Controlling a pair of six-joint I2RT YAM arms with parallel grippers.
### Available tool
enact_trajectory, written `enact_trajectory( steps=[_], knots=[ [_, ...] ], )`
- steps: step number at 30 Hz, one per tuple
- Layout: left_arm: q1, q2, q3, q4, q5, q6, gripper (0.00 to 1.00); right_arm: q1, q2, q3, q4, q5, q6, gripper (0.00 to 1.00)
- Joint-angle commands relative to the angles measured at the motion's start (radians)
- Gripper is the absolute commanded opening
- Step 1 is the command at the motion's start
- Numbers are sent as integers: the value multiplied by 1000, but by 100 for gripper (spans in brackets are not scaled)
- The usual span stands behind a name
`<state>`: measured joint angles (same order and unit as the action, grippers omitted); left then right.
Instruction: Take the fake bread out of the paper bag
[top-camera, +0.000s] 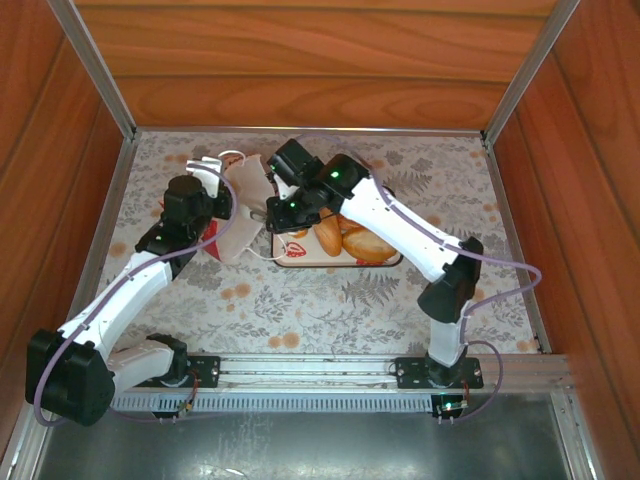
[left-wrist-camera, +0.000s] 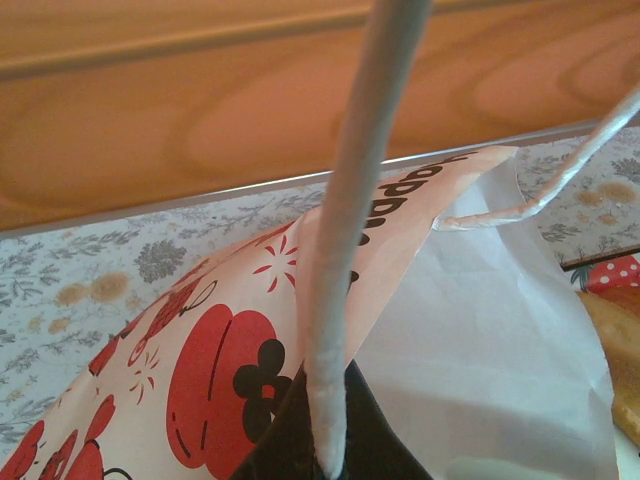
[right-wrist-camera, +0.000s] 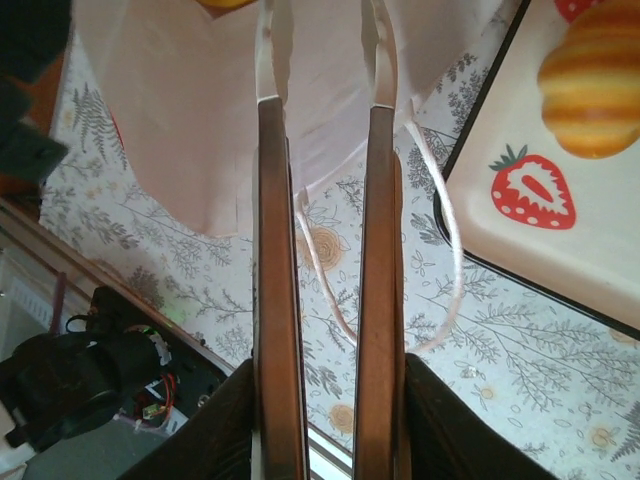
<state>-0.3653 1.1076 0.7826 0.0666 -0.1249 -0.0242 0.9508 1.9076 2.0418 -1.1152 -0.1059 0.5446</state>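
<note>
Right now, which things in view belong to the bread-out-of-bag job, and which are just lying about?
Job:
- paper bag
- its cord handle, pinched by the left gripper
- fake bread, lying on the tray
- right gripper, jaws apart at the bag

Lying about:
- strawberry tray, not named in the task
- floral table cover
- wooden walls
</note>
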Motion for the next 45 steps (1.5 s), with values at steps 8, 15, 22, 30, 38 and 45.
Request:
enact_trajectory(
  steps=[8, 15, 22, 30, 38, 45],
  knots=[
    [-31, -6, -23, -2, -12, -30, 0, 3, 141, 131, 60, 35, 39, 43],
    [-32, -23, -22, -2, -9, -25, 0, -36, 172, 97, 157, -11, 91, 48],
    [-32, -16, -17, -2, -16, -23, 0, -59, 208, 71, 246, -69, 137, 51],
    [-32, -13, -16, 2, -32, -29, 0, -64, 294, 130, 279, -107, 167, 47],
    [-32, -14, -17, 2, -27, -36, 0, -70, 377, 196, 292, -130, 181, 44],
    [-32, -9, -15, 3, -31, -33, 0, -69, 372, 179, 343, -156, 185, 41]
  ],
)
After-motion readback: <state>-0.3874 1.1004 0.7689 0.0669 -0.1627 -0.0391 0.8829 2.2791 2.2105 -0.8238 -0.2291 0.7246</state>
